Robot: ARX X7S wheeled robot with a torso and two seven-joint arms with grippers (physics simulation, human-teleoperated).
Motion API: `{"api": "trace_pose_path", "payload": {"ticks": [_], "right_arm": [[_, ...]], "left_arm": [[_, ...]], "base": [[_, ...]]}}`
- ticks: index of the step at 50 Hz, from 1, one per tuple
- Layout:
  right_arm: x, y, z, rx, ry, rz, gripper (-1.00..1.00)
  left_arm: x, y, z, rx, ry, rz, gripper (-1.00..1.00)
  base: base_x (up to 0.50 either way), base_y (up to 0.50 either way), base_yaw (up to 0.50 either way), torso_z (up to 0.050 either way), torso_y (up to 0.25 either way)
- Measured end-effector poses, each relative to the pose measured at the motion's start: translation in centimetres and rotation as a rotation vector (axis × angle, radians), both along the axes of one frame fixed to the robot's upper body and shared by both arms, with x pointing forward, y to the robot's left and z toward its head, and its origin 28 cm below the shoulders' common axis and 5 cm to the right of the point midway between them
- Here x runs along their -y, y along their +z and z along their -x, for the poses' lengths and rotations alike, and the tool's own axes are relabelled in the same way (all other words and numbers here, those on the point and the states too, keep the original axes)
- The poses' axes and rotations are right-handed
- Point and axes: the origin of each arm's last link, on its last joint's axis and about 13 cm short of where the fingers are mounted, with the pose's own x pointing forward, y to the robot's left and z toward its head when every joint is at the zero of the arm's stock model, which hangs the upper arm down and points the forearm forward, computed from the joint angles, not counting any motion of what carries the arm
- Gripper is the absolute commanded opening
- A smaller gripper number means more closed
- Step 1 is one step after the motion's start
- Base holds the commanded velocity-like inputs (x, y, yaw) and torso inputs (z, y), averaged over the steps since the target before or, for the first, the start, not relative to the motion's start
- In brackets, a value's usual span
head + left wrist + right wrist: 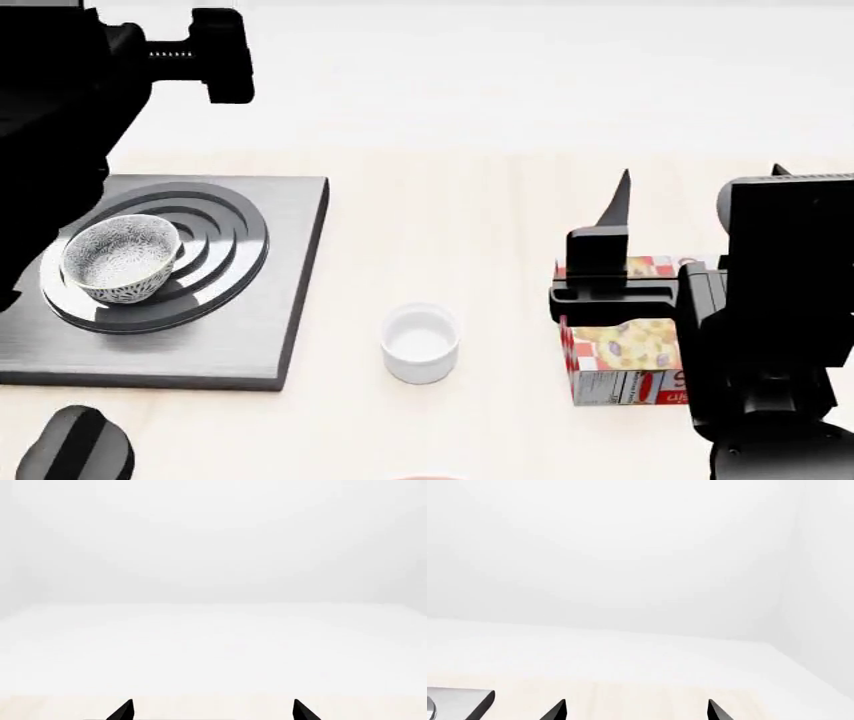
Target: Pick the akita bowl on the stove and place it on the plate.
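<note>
Speckled akita bowl [122, 257] sitting on ringed grey slab stove [274, 300], untouched. Left gripper [212, 711] and right gripper [637, 711] both holding pointed black fingers spread apart, empty.

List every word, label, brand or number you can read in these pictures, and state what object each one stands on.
No text can be read with certainty.
Food box: nutrition-style panel on its side and red lettering at its lower edge, both too small and blurred to read.
Stove, akita bowl, white cup: no writing visible.
</note>
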Motion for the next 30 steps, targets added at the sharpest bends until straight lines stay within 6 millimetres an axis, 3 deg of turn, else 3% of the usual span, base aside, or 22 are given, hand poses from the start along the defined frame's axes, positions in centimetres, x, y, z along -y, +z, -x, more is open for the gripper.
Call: {"api": "trace_pose_path", "payload": {"ticks": [21, 30], "right_arm": [[-0.1, 0.0, 0.1, -0.001, 0.003, -0.003, 1.00], [-0.1, 0.0, 0.0, -0.002, 0.005, -0.004, 1.00]], "left_arm": [[-1.3, -0.6, 0.1, 0.071, -0.059, -0.042, 1.00], [-1.4, -0.4, 0.1, 0.105, -0.067, -0.056, 1.00]], "base": [[0.00, 0.00, 0.00, 0.000, 0.000], [0.00, 0.00, 0.00, 0.000, -0.183]]}}
